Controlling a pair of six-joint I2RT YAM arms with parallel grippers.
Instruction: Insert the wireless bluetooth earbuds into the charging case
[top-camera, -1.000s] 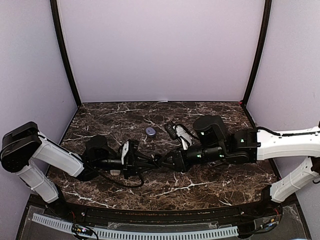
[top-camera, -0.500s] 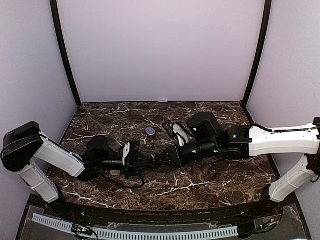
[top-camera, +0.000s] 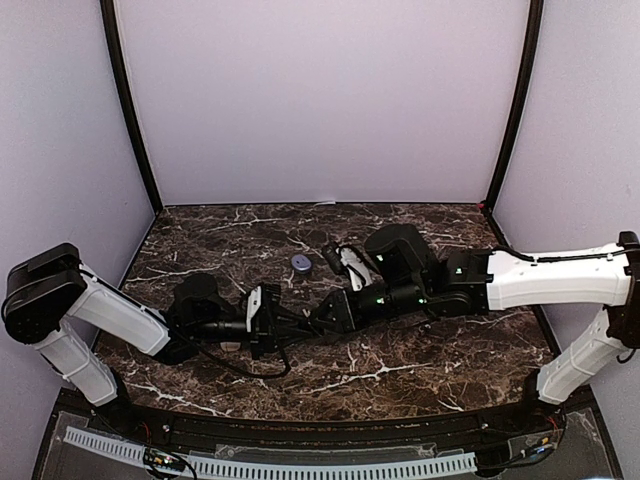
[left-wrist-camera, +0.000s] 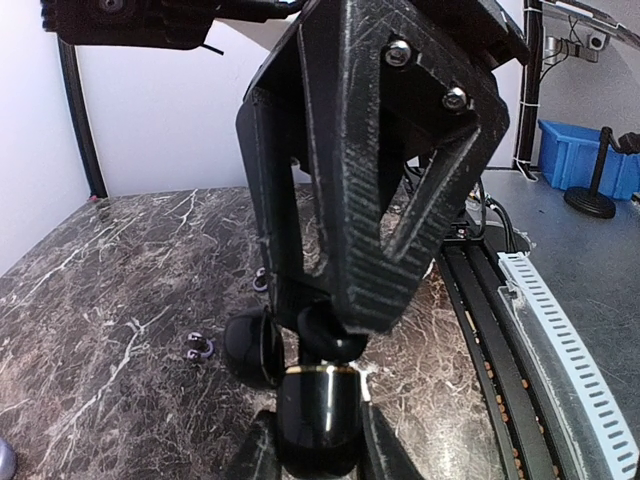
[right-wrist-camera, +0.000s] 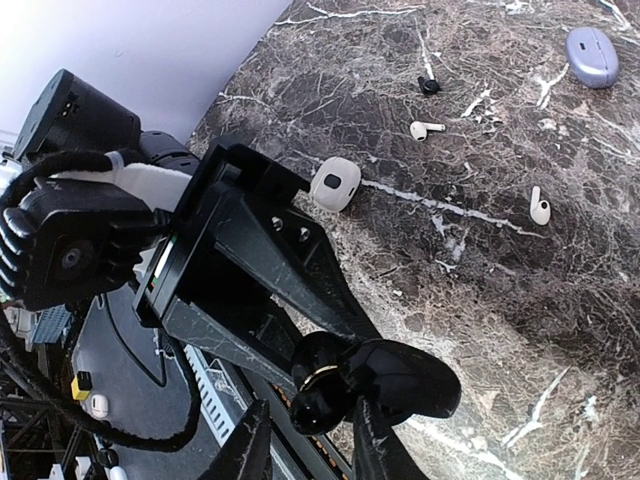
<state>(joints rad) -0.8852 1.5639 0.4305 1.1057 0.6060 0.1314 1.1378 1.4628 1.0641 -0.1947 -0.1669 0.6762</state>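
Observation:
My left gripper (left-wrist-camera: 318, 452) (top-camera: 297, 323) is shut on the base of a glossy black charging case (left-wrist-camera: 318, 415) with a gold rim. Its lid (left-wrist-camera: 250, 345) hangs open to the left. My right gripper (left-wrist-camera: 338, 322) (right-wrist-camera: 310, 445) (top-camera: 322, 317) comes down from above, and a black earbud (left-wrist-camera: 335, 338) pinched at its tips sits right at the case's opening. In the right wrist view the case (right-wrist-camera: 325, 385) and its lid (right-wrist-camera: 405, 380) fill the space between my fingers. Loose wireless bluetooth earbuds lie on the marble: two white (right-wrist-camera: 428, 129) (right-wrist-camera: 539, 207) and one black (right-wrist-camera: 428, 85).
A white case (right-wrist-camera: 335, 185) lies close by the left arm. A lavender case (right-wrist-camera: 592, 43) (top-camera: 301, 262) sits farther back. Two small purple-tipped earbuds (left-wrist-camera: 197, 348) (left-wrist-camera: 260, 282) lie left of the held case. The table's front rail and cable tray (left-wrist-camera: 560, 340) run to the right.
My right arm has swung left, bringing its gripper tips onto the case held by my left gripper. The left arm has barely moved.

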